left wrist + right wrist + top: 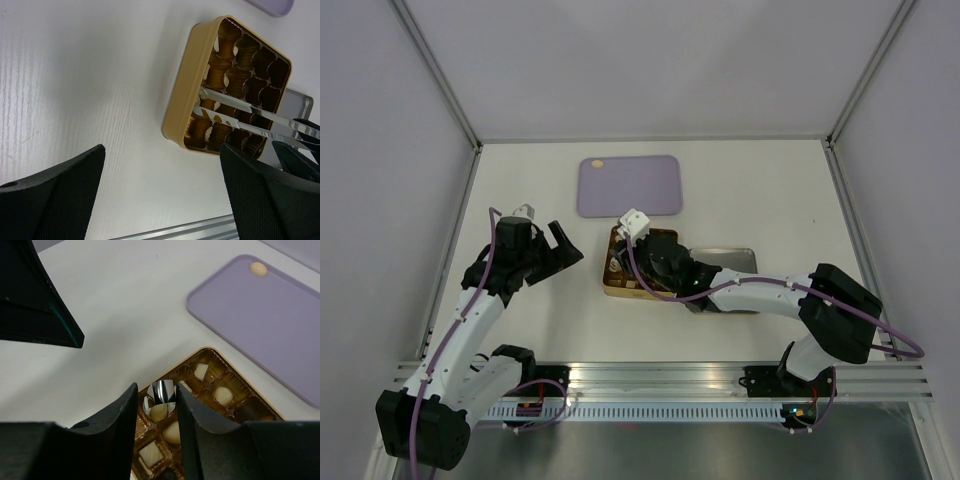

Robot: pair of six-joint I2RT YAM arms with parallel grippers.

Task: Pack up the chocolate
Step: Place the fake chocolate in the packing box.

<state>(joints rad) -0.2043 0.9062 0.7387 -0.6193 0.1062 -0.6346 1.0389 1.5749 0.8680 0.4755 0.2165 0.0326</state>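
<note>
While the left end effector (pixel 161 150) hangs wide open above the desk (pixel 75 75), left of the gold gridded tin (pixel 184 90), the right end effector (pixel 156 386) is clamped on metal tweezers (pixel 239 104). Their tips reach into a cell along the tin's left edge, right at a pale piece; whether they pinch it I cannot tell. The chocolate (pixel 223 396) sits mostly in the tin's cells. One pale piece (pixel 258 269) lies alone at the far-left corner of the lavender tray (pixel 260 325), just beyond the tin.

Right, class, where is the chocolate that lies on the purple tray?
In the top view the chocolate sits alone in the far-left corner of the tray, beyond the tin.
</note>
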